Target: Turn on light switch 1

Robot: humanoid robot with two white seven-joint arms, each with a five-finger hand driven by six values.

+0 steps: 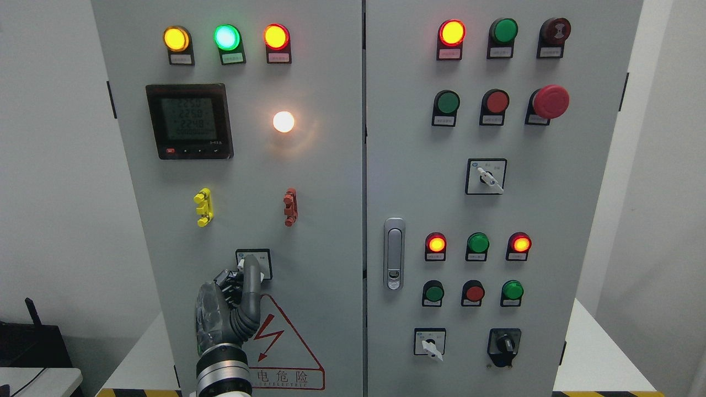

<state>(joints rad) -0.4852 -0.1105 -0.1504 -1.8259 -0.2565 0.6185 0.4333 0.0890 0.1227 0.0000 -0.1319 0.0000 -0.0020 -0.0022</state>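
Observation:
Low on the left cabinet door (325,220) sits a small rotary light switch (265,259) on a white square plate. My left hand (242,275) reaches up from the bottom edge and is curled on it. One grey finger (252,275) lies straight up over the knob and the dark fingers (225,280) press in from the left, so the knob itself is hidden. Above the switch a round white lamp (283,122) glows brightly. My right hand is out of view.
On the left door are a digital meter (188,121), three lit indicator lamps (226,37), a yellow clip (203,207), a red clip (290,207) and a warning triangle (287,347). The right door carries a latch handle (394,253), several push buttons, an emergency stop (550,101) and other rotary switches (485,176).

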